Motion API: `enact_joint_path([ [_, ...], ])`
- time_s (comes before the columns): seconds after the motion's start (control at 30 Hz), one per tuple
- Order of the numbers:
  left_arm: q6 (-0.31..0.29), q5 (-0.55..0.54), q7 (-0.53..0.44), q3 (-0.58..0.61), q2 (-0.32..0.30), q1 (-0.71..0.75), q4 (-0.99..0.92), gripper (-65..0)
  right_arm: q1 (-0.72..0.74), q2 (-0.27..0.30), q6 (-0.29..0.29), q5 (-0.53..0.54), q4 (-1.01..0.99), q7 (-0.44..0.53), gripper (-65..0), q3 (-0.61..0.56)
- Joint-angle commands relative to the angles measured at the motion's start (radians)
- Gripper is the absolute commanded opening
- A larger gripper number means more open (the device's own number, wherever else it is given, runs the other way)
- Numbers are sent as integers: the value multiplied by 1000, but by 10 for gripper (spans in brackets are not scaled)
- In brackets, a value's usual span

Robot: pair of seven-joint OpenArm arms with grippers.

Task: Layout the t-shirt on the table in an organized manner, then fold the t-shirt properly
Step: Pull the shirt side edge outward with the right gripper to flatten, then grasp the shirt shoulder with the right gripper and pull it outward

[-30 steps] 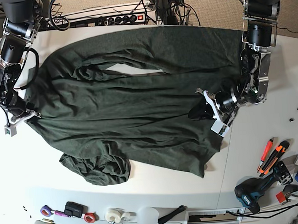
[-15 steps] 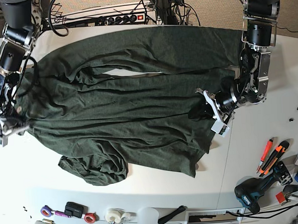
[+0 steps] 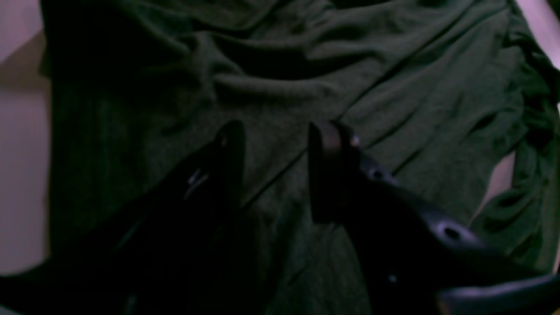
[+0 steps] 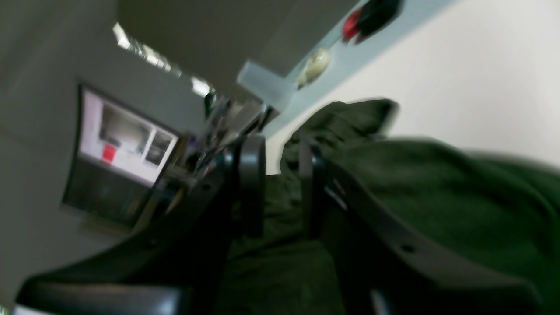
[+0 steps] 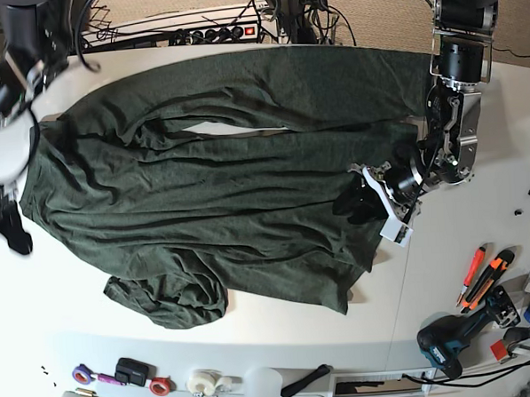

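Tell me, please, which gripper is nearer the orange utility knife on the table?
Left. The left gripper sits just up-left of the utility knife; the right gripper is across the t-shirt.

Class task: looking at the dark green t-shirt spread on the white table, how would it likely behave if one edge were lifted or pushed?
The t-shirt would probably droop limply, since it already lies in soft wrinkles. Pushed, it would likely bunch rather than slide whole, like the crumpled sleeve at its lower edge. It looks light for its spread.
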Motion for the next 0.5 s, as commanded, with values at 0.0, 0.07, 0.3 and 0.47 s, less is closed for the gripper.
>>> enact_joint_path([
  [0.0,-10,-23,-25,-6,-11,-22,15,-401,-31,25,11,29,14,7,-504,25],
  [0.07,-12,-23,-25,-6,-10,-22,15,-401,-130,15,11,71,14,7,-504,72],
  [0.3,-11,-23,-25,-6,0,-22,15,-401,-394,-44,11,71,68,7,-504,262],
  [0.47,-11,-23,-25,-6,6,-22,15,-401,-551,-148,11,71,270,7,-504,278],
])
